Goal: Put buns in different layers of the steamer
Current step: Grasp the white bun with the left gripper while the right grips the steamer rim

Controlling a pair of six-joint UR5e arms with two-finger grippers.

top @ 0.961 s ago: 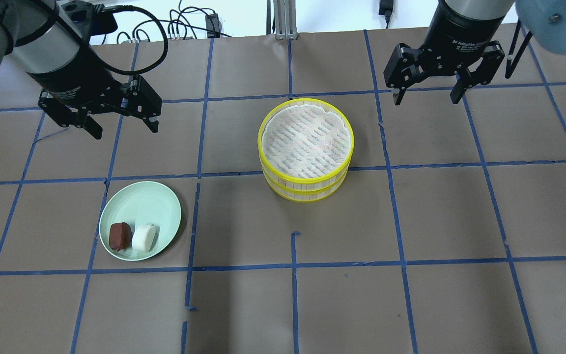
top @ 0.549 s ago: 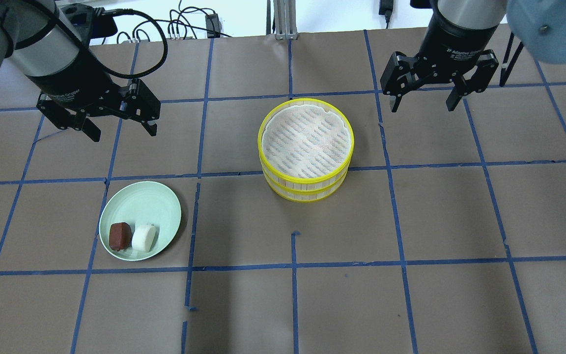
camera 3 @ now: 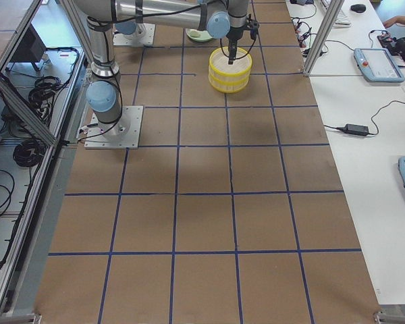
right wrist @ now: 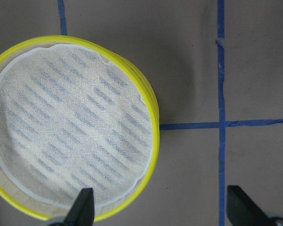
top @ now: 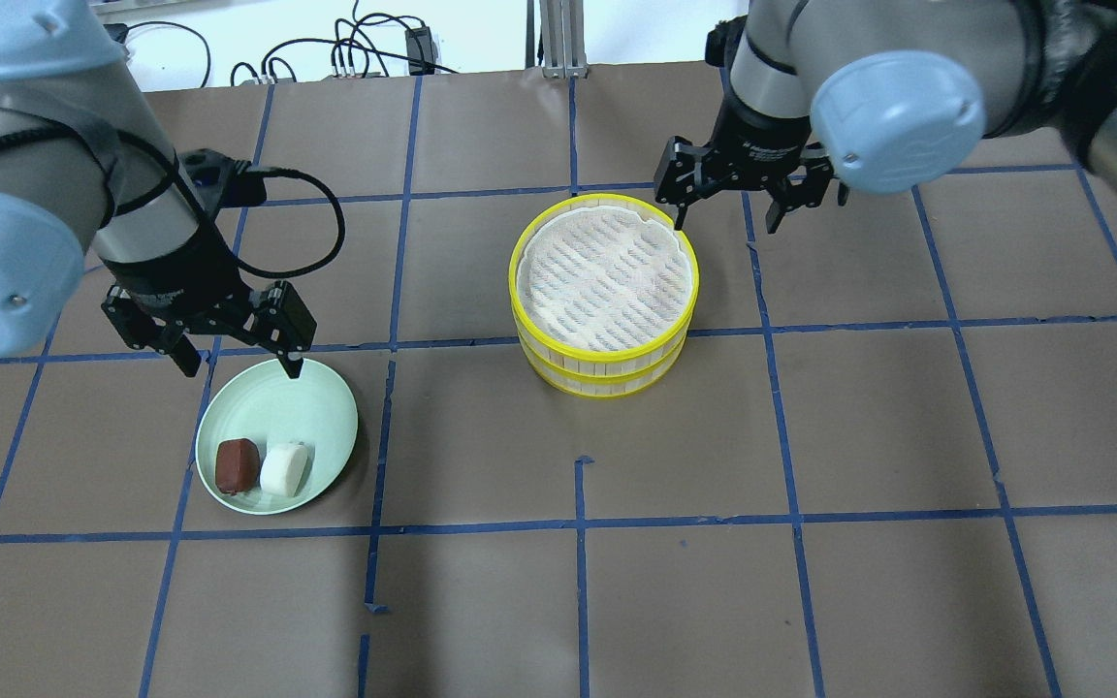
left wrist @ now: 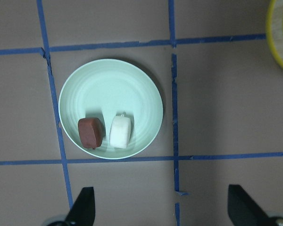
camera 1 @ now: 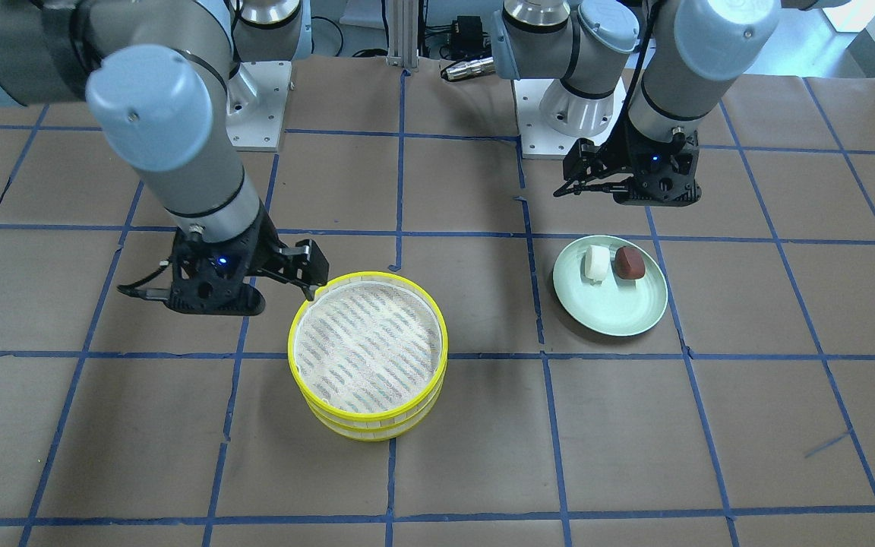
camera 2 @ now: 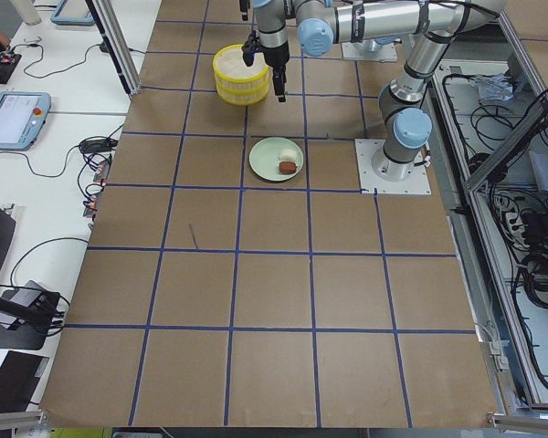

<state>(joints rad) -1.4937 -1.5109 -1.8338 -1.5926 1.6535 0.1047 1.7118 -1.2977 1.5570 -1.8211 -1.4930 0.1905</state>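
Plate, pale green, holds both buns side by side: the reddish-brown bun and the white bun. The steamer stands well apart, its two tiers stacked, a liner sheet in the top one. The left gripper hangs spread high above the table, short of the plate. The right gripper hangs well above the steamer's rim, fingers apart. The right wrist view shows only the top tier — the overhead view shows both.

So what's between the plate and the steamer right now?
Nothing but bare table and a blue tape line between plate and steamer, seen in the overhead view.
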